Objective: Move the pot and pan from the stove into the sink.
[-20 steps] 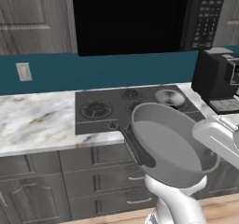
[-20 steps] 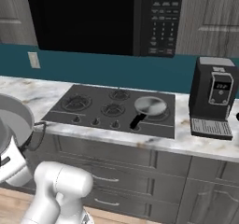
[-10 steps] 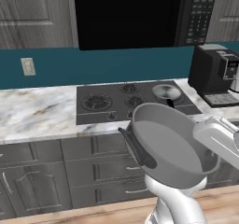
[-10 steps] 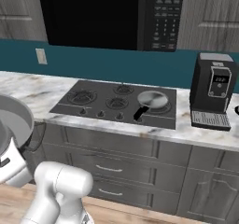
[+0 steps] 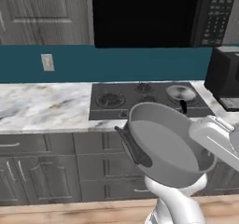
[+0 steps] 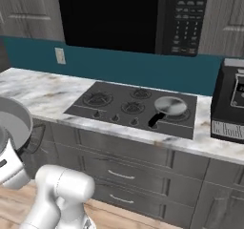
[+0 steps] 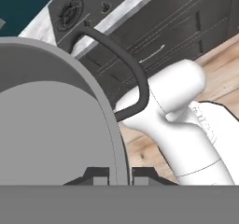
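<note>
Now carried clear of the dark flat stove [image 5: 149,99], the deep grey metal pot [image 5: 165,146] stays clamped by its rim in the tool [image 7: 114,175] as the base rolls on, the shallow grey pan [image 6: 169,106] left behind.

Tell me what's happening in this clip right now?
The white robot arm is carrying the wide grey metal pot, held off the counter in front of the grey cabinets. Its two-finger gripper is shut on the pot's rim, fingers on either side of the wall. The shallow grey metal pan sits on the dark cooktop, at its right side, so that one is not yet moved. A black coffee machine stands on the marble counter to the right of the stove.
</note>
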{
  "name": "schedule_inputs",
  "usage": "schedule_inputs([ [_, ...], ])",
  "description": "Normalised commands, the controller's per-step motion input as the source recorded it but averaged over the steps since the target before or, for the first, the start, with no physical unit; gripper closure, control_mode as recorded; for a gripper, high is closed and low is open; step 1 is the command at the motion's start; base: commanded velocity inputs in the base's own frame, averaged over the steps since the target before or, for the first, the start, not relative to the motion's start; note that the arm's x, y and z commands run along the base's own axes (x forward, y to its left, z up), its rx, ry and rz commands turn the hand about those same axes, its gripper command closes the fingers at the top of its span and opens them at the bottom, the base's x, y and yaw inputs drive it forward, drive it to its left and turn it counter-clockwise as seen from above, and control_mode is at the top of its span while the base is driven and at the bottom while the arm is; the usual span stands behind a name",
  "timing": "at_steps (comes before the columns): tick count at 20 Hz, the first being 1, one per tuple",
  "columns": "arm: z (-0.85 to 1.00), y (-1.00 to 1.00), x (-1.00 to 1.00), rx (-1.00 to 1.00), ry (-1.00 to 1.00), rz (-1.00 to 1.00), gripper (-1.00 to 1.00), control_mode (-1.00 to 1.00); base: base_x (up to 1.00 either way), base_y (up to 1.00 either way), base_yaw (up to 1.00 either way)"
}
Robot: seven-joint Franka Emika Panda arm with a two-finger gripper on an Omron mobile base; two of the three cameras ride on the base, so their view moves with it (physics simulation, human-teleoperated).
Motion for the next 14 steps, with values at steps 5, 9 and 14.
schedule_inputs([
  [5,0.00,0.00,0.00,0.00,0.00,0.00,1.00,1.00,-0.03,-0.02,0.41],
  [9,0.00,0.00,0.00,0.00,0.00,0.00,1.00,1.00,-0.01,0.00,0.45],
  [14,0.00,0.00,0.00,0.00,0.00,0.00,1.00,1.00,0.00,0.00,0.44],
])
